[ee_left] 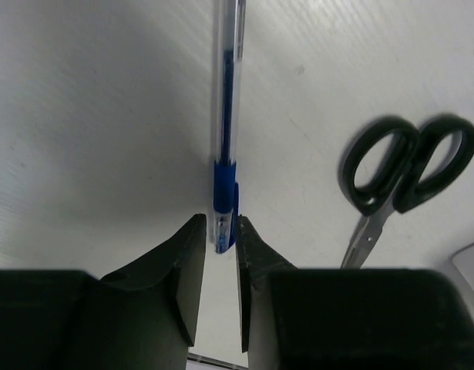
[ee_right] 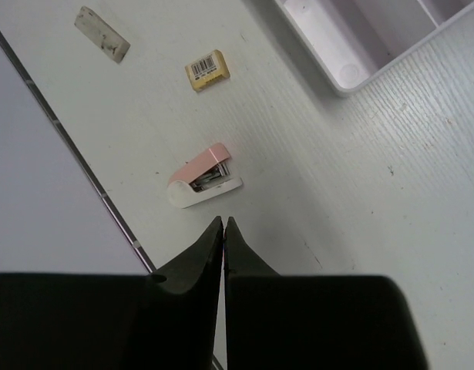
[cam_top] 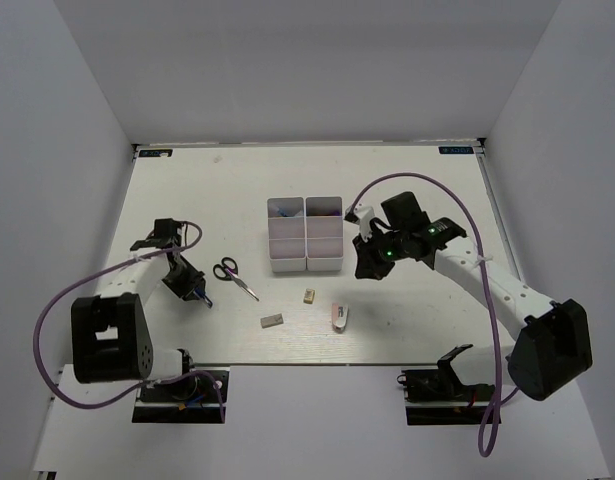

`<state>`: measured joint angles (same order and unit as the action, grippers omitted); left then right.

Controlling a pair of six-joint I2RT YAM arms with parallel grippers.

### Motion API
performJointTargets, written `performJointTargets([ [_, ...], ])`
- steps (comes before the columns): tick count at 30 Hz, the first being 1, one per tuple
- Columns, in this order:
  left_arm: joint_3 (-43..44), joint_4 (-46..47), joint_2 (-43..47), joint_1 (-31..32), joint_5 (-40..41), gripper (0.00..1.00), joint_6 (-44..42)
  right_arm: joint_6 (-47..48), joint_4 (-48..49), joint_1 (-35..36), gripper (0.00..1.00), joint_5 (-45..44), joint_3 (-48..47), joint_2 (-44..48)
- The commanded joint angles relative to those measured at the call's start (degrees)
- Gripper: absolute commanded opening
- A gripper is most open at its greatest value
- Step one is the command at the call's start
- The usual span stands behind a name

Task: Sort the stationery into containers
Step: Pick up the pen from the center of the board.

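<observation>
Top: my left gripper (cam_top: 194, 290) low near the left edge, scissors (cam_top: 233, 276) beside it; right gripper (cam_top: 366, 267) mid-worktop by the bins (cam_top: 306, 262). 
Left wrist: blue pen (ee_left: 225, 139) end lies between my fingertips (ee_left: 186, 254); narrow gap, can't tell if pinched. 
Right wrist: fingers (ee_right: 198, 262) clenched empty, stapler (ee_right: 204, 177) just ahead

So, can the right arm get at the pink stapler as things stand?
Probably yes. The pink stapler lies in the open just ahead of the shut right gripper, nothing between them; the gripper must open first.

Scissors (cam_top: 234, 277) lie left of the bins (cam_top: 306, 234); eraser (cam_top: 309, 295), block (cam_top: 272, 321) and stapler (cam_top: 339, 316) lie before them.
</observation>
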<state>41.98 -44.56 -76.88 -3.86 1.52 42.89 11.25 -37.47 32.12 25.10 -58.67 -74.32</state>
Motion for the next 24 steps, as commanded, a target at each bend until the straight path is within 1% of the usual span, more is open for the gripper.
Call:
performJointTargets([
  [1, 3.64, 1.22, -2.13, 0.34, 3.05, 0.33, -0.7, -0.17, 1.35, -0.04, 0.04, -0.67, 0.58, 2.17],
  [7, 6.63, 0.35, -6.52, 0.34, 7.18, 0.34, -2.38, 0.18, 1.53, -0.22, 0.04, -0.32, 1.19, 2.34],
  [9, 6.98, 0.61, -7.49, 0.25, 7.53, 0.35, -2.81, 0.09, 1.44, -0.21, 0.06, -0.14, 1.28, 2.52],
  [20, 6.45, 3.95, -13.12, -1.15, 7.36, 0.35, -2.55, 0.27, 1.79, -0.39, 0.06, 0.04, 1.55, 3.48],
  [21, 6.1, 4.47, -13.55, -1.15, 7.36, 0.35, -2.38, 0.18, 1.7, -0.48, 0.07, 0.3, 1.63, 3.4],
  [22, 5.93, 4.39, -14.08, -1.15, 7.44, 0.26, -2.55, 0.09, 1.7, -0.48, 0.07, 0.21, 1.63, 3.4],
  [24, 5.57, 4.3, -14.26, -1.15, 7.36, 0.14, -2.29, 0.18, 1.61, -0.57, 0.07, 0.38, 1.63, 3.4],
])
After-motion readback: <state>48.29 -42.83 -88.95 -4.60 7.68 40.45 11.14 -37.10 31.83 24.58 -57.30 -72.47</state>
